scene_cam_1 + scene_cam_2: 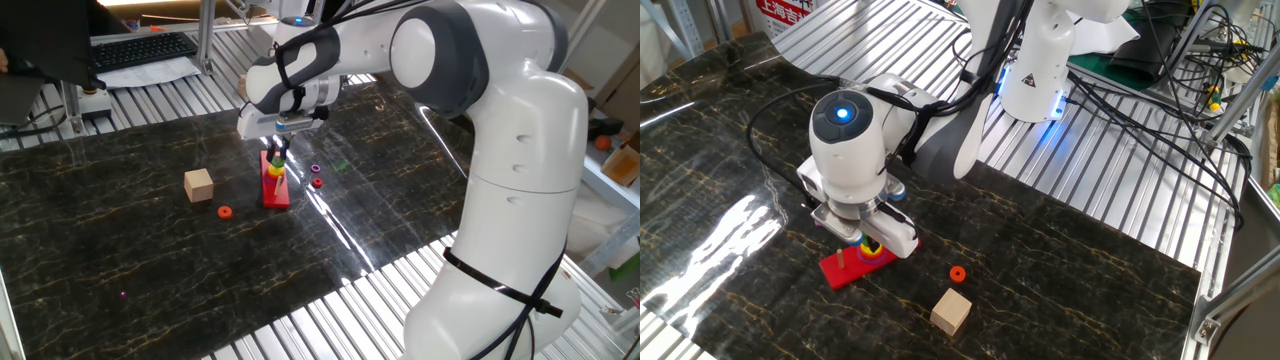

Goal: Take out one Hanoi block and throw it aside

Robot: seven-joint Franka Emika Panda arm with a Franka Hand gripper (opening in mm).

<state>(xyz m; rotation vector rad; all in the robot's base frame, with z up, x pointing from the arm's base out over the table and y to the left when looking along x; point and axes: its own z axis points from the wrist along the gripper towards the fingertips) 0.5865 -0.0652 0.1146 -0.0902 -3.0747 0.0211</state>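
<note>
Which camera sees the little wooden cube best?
The other fixed view: the wooden cube sits close to the camera, unblocked, beside the orange-red ring. One fixed view also shows the cube clearly, only farther off and smaller.

Hand [868, 243] fingertips (and grip) hidden

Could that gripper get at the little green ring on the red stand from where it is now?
Probably yes. The gripper hangs right above the rings stacked on the red stand, nothing in between. The green ring is tiny; whether it's already gripped is unclear.
</note>
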